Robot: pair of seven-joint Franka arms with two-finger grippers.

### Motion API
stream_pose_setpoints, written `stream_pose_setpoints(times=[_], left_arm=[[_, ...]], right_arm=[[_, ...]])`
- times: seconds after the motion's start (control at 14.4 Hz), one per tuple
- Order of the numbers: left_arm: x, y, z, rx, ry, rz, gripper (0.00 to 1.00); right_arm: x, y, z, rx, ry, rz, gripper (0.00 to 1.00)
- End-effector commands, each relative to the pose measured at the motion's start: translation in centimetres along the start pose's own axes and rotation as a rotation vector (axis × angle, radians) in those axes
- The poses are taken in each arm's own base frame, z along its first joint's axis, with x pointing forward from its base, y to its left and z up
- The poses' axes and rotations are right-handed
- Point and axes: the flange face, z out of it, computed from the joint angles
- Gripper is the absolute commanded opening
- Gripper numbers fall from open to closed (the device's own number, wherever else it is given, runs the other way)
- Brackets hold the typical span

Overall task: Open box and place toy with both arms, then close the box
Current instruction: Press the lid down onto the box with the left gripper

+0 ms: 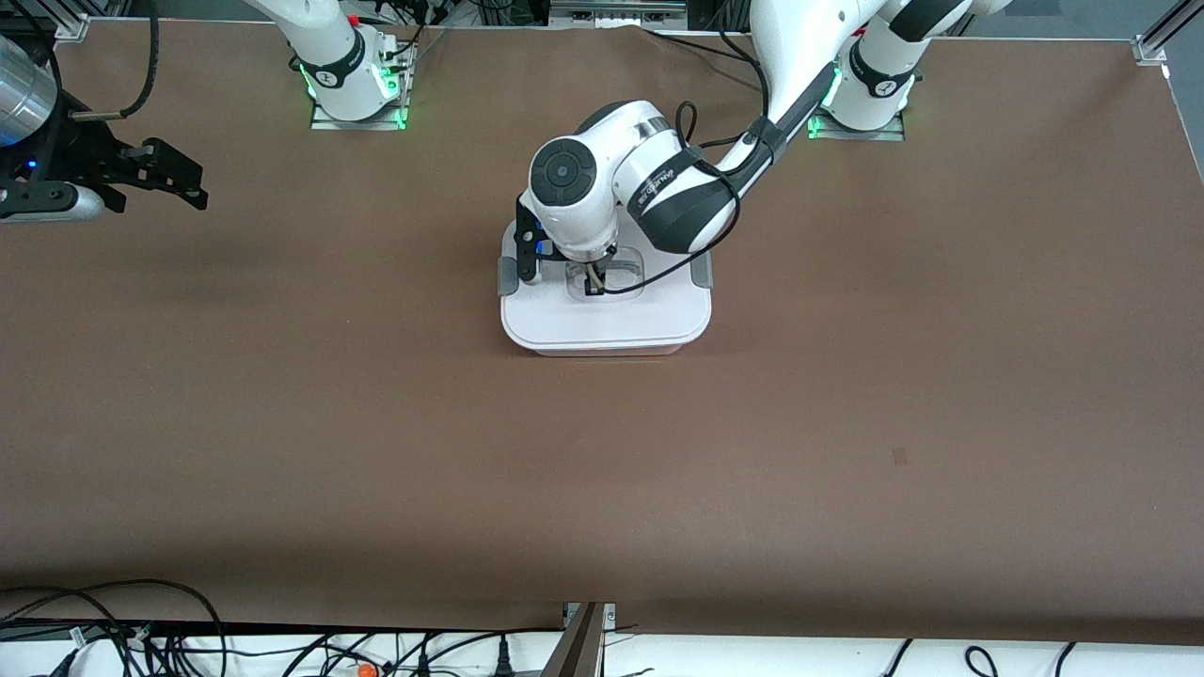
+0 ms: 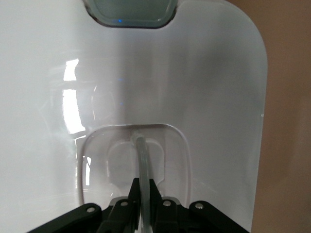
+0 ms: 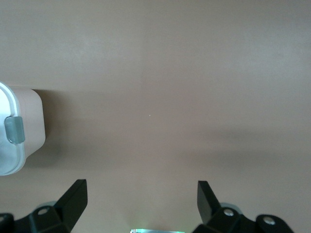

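Box [image 1: 605, 315] sits mid-counter [image 1: 847, 423], white lid [image 2: 194, 87] on. Left pincer [image 2: 142, 194] down on lid, pinching clear handle [image 2: 142, 155]. Right pincer [image 3: 141, 199] spread, waiting over bare counter toward right arm's end. Step looks like lid handling; next move needs straight lift or release. Toy not visible, possibly inside. Grey clip [image 3: 14, 130] state unclear.

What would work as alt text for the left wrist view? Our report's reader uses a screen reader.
The left gripper has its fingers closed on the clear handle standing in a recess of the box's flat white lid, seen from directly above. A grey clip shows at the lid's edge, with brown table beside the box.
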Motion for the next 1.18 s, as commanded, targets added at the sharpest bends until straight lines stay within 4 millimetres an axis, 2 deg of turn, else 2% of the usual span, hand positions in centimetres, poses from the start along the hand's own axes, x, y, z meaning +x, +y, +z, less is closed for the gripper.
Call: stream_pose_setpoints(times=[0.0, 0.42, 0.49, 0.56, 0.83, 0.97, 1.11], left_arm=[[-0.1, 0.8, 1.6, -0.008, -0.052, 0.032, 0.00], [-0.1, 1.0, 1.5, -0.014, -0.061, 0.033, 0.00], [-0.2, 0.9, 1.5, -0.013, -0.062, 0.025, 0.71], [-0.4, 0.9, 0.7, -0.004, -0.061, 0.020, 1.00], [-1.8, 1.3, -3.2, 0.028, -0.063, 0.002, 1.00], [-2.9, 2.2, -5.5, 0.019, -0.090, -0.063, 1.00], [-4.5, 3.4, -8.7, 0.029, -0.112, -0.151, 1.00]], right_arm=[[0.2, 0.4, -0.5, 0.001, 0.003, 0.019, 1.00], [0.2, 0.2, -0.6, 0.005, 0.006, 0.018, 1.00], [0.2, 0.2, -0.5, 0.005, 0.005, 0.018, 1.00], [0.2, 0.2, -0.5, 0.005, 0.005, 0.018, 1.00], [0.2, 0.2, -0.5, 0.005, 0.005, 0.018, 1.00], [0.2, 0.2, -0.6, 0.005, 0.006, 0.018, 1.00], [0.2, 0.2, -0.6, 0.005, 0.006, 0.016, 1.00]])
